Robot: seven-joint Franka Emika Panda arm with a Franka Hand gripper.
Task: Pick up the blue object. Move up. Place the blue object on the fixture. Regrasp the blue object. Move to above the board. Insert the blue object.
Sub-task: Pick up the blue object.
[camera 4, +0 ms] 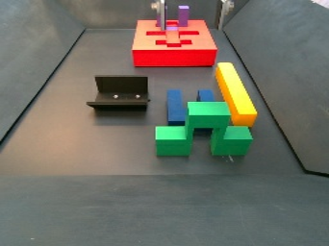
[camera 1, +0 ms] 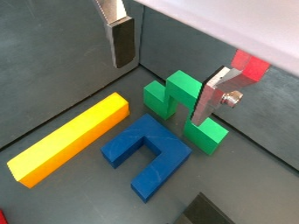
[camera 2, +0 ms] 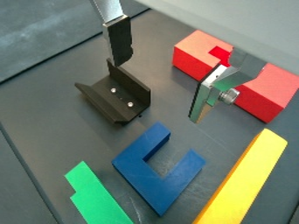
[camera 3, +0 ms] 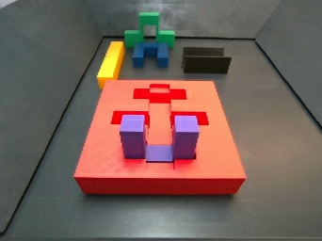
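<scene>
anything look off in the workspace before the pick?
Nothing stands out. The blue object lies flat beside the yellow bar, the fixture stands upright and bare, and the gripper hangs above the floor with jaws apart, holding nothing.

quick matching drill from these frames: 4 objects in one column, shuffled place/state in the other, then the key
Things
1. blue object
2. purple block
3. fixture
4. gripper

Places or states
A. standing in the red board
B. open, holding nothing, hanging above the floor pieces
C. lying flat on the floor between the yellow bar and the fixture
D. on the floor apart from the other pieces, with nothing on it

Pairs: 1-C, 2-A, 3-D, 4-B
</scene>
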